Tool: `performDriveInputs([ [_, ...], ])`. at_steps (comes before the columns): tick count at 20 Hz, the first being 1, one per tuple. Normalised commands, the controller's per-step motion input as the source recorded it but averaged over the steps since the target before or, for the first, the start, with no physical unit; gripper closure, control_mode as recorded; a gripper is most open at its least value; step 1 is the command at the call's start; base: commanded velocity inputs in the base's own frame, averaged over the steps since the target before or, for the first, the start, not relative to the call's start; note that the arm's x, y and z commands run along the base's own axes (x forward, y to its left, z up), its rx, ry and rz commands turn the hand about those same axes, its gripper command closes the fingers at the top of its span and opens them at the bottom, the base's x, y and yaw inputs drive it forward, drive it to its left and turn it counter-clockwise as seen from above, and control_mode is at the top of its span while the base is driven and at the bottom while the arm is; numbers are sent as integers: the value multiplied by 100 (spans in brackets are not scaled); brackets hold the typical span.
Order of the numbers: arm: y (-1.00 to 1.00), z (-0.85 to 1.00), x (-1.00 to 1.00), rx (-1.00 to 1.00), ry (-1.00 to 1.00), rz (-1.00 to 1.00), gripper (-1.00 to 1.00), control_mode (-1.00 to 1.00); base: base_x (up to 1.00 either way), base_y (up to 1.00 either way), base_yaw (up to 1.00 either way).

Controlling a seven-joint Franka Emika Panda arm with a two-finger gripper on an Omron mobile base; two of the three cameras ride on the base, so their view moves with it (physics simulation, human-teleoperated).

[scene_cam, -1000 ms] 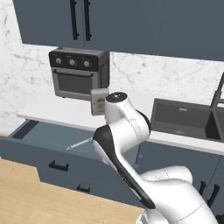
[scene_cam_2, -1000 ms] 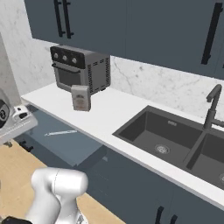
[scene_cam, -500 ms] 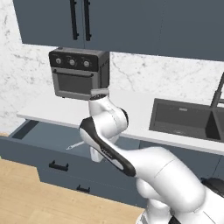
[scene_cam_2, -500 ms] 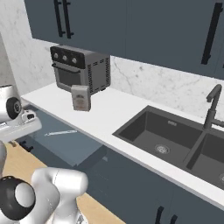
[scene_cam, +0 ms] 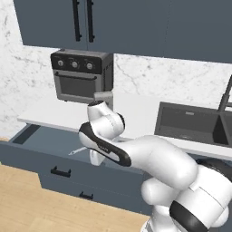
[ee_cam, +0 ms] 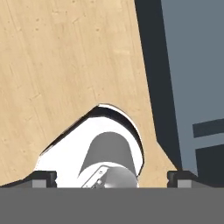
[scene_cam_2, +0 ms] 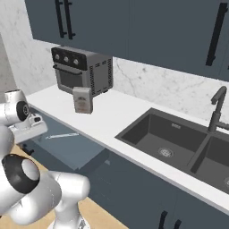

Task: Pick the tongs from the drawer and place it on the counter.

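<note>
The white counter (scene_cam_2: 117, 117) is stretched along the marbled wall, with a dark toaster oven (scene_cam_2: 82, 69) and a small carton (scene_cam_2: 82, 99) set on it. Below, the slate-blue drawer (scene_cam: 43, 149) is pulled wide open — the tongs (scene_cam_2: 62, 135) are seen lying flat on its floor. The gripper (ee_cam: 111, 178) is pointed down at wood flooring (ee_cam: 61, 61); its fingertips (ee_cam: 43, 177) are spread far apart, nothing held between them.

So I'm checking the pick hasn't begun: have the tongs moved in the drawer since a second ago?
No. In the right base view the tongs lie flat in the open drawer, below the carton, same as before.
</note>
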Motion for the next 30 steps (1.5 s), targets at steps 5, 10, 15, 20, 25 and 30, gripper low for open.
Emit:
performDriveInputs([
  [5,7,-34,34,0,0,3,-100,-100,0,0,0],
  [10,1,-37,24,0,0,5,-100,-100,0,0,0],
  [15,2,-31,31,0,0,5,-100,-100,0,0,0],
  [20,0,-34,27,0,0,6,-100,-100,0,0,0],
  [25,0,-32,25,0,0,6,-100,-100,0,0,0],
  [30,0,-27,24,0,0,6,-100,-100,0,0,0],
])
